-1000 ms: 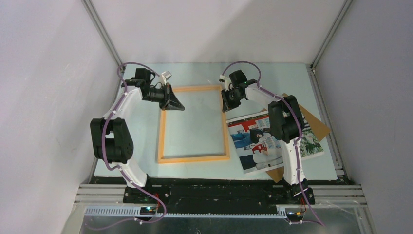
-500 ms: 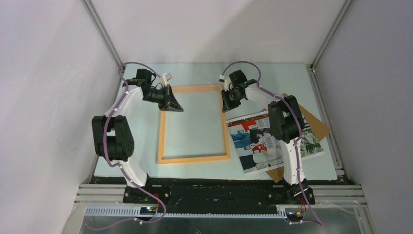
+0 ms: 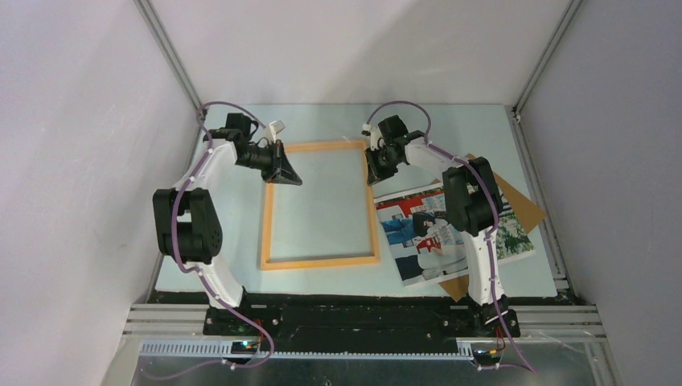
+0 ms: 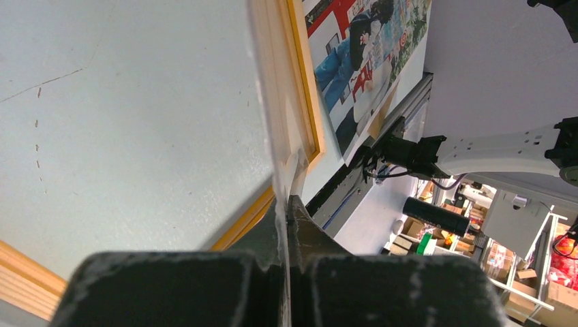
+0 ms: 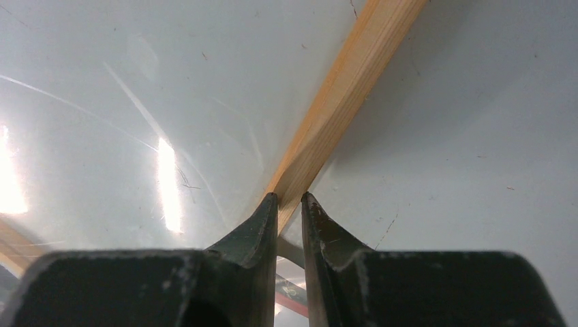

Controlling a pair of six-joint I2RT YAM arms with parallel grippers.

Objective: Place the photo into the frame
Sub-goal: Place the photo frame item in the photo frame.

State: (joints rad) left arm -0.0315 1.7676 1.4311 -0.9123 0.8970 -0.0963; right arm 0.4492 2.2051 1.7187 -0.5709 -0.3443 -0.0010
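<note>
The left gripper (image 4: 286,201) is pinching the clear pane (image 4: 271,153) at the frame's (image 3: 320,261) far-left corner. The right gripper (image 5: 290,197) is clamping its right rail. They seem to be readying the frame, so a gripper needs freeing for the photo (image 3: 418,241).

Top view: bright, even overhead light; faint soft shadows under arms on table (image 3: 322,125); sharp, with slight wide-angle splay at the corners.
Right wrist: white glare streaks on the glossy surface left of frame (image 5: 347,88); soft shadow lay along its right side; right gripper (image 5: 290,197) was dark, near body blurred.
Left wrist: left gripper (image 4: 286,204) was black and out of focus; nearby frame edge smeared; photo (image 4: 361,48) crisp.
</note>
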